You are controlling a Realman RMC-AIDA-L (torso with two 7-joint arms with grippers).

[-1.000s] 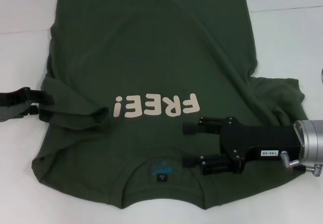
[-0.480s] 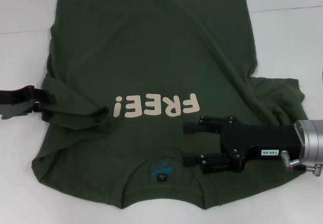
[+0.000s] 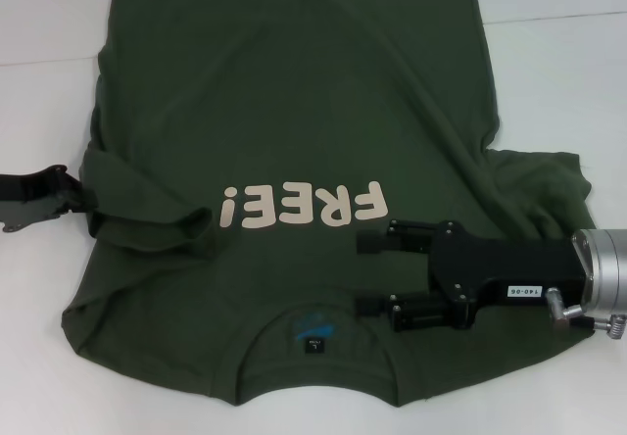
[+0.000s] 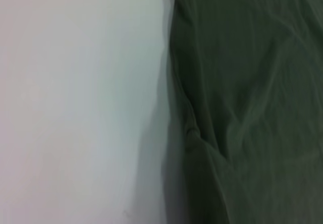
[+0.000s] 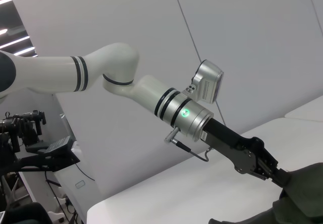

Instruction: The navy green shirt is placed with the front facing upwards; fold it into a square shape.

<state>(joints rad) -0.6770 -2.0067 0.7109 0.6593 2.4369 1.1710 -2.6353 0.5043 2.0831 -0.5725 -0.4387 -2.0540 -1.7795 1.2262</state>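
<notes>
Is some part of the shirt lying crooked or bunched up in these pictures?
Yes. The navy green shirt is uneven: its sleeve on the robot's left is folded inward over the chest, bunched beside the left pincer, while the opposite sleeve lies spread out and wrinkled. The right pincer hangs open over the chest.

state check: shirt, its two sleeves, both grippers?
dark olive-green cotton T-shirt: flat, front up, body unfolded.
shirt's left sleeve: folded in over the chest.
shirt's right sleeve: spread out, wrinkled.
left gripper: at the folded sleeve's edge.
right gripper: open, over the chest beside the collar.
</notes>
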